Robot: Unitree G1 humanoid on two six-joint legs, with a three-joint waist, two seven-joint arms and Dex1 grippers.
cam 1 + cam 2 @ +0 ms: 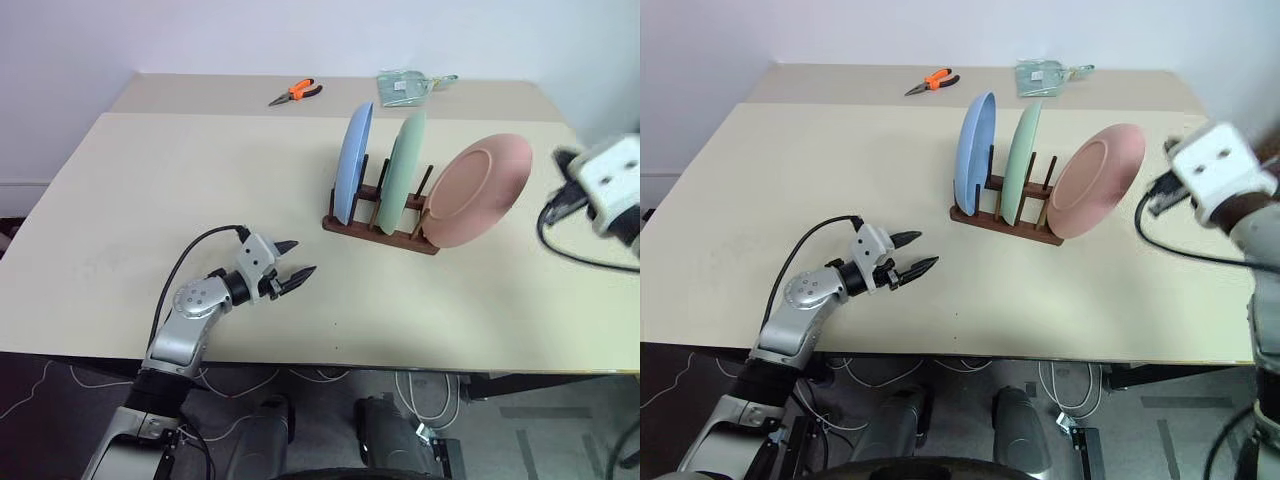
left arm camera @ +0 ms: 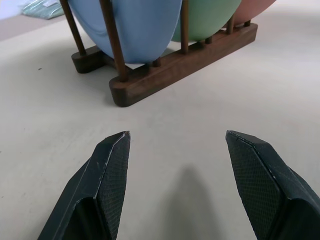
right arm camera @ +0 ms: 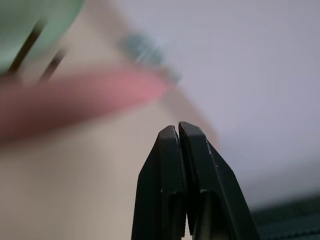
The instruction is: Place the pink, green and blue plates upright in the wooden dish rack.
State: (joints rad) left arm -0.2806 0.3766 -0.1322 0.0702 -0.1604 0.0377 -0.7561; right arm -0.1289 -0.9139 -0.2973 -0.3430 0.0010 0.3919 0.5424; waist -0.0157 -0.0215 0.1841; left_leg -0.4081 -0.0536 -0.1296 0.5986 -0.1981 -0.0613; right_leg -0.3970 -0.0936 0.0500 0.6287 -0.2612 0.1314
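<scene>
- Two grippers are at work over the beige table [image 1: 150, 190]; the left gripper [image 1: 292, 259] hovers low near the front edge with its two black fingers spread apart and nothing between them.
- From that left gripper, the wooden dish rack [image 1: 380, 232] stands ahead and off to the right, apart from the fingertips, with bare tabletop in between.
- Its wrist view looks straight at the rack's near end, where the dark base rails and thin pegs [image 2: 112, 35] rise.
- The right gripper [image 3: 178, 131] has its fingers pressed tightly together, pinching nothing; its white wrist housing [image 1: 612, 183] sits out past the rack's right end, clear of the plates.
- The blue plate [image 1: 352, 160] stands upright in the rack at the end farthest from the right gripper.
- The green plate [image 1: 405, 170] stands upright in the next slot, just beside the blue one.
- The pink plate [image 1: 476, 190] sits at the rack's right end, tilted back with its face turned toward the front of the table, nearest the right gripper.
- Farther back lie orange-handled pliers [image 1: 296, 93] and a clear plastic packet [image 1: 405, 86].
</scene>
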